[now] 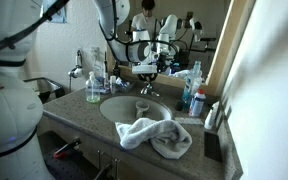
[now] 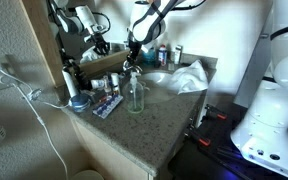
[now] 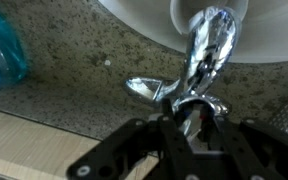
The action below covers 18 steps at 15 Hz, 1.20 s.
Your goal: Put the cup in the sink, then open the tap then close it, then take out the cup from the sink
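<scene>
Chrome tap (image 3: 209, 45) stands directly at the tip of the end effector (image 3: 191, 122).

In an exterior view the camera faces the sink (image 1: 119, 105) from the front, at middle distance, toward the mirror (image 1: 179, 25). In an exterior view it looks along the counter (image 2: 154, 120) from one end. Both exterior views share the towel (image 1: 154, 135). The wrist view looks down on the tap (image 3: 206, 50) from close above.
</scene>
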Each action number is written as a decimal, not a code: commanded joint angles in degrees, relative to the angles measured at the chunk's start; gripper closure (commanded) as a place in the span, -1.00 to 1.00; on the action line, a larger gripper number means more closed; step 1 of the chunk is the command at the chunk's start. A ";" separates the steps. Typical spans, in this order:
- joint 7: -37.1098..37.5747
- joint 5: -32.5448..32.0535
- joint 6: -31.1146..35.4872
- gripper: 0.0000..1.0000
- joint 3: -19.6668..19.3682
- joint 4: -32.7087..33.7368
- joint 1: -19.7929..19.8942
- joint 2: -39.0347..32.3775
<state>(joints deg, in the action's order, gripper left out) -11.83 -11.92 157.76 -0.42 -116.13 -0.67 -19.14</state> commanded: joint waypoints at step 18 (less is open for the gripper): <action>1.96 -1.69 -7.74 0.87 -0.20 3.24 -1.66 3.50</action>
<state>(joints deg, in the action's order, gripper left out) -10.97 -12.41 154.02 -0.55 -113.71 -1.20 -19.71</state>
